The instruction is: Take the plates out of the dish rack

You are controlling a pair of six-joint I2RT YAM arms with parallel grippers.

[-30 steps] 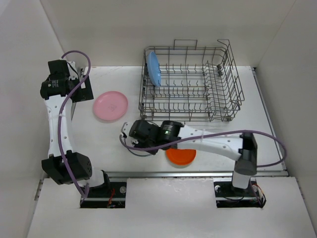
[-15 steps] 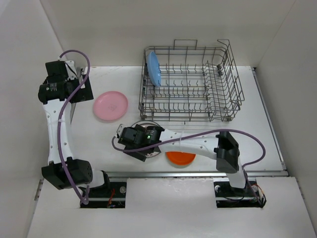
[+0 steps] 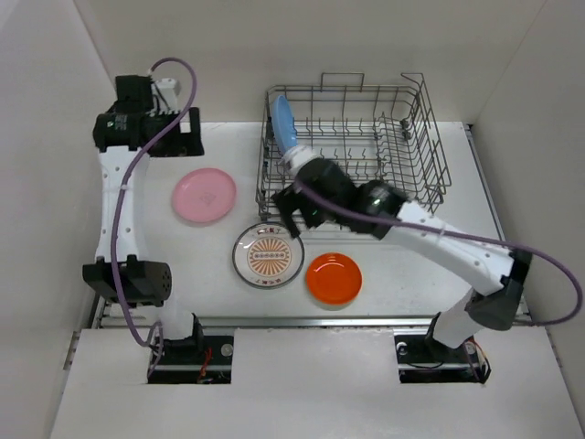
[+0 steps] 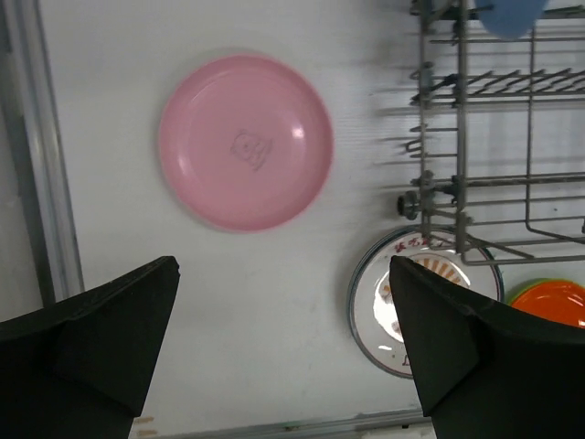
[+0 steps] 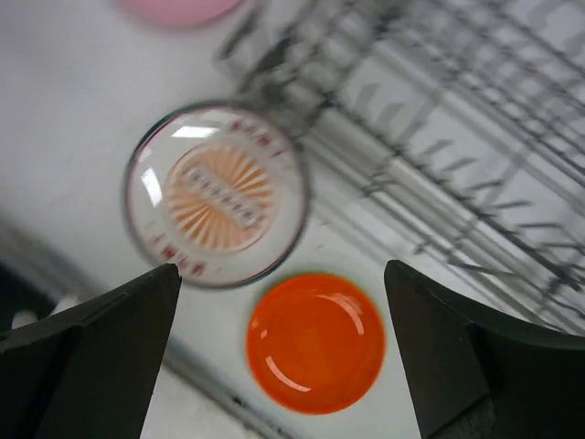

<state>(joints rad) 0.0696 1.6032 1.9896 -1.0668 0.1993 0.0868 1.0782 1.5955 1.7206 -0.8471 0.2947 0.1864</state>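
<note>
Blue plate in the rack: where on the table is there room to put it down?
The table is bare between the pink plate and the near edge, left of the patterned plate. Also bare: right of the orange plate, before the dish rack, though the right arm reaches over it. Crowded: the patterned plate sits tight between rack and orange plate.

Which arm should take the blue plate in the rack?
Probably right: the right pincer, open, hangs over the dish rack's front edge, near the blue plate; the left pincer sits outside it.
</note>
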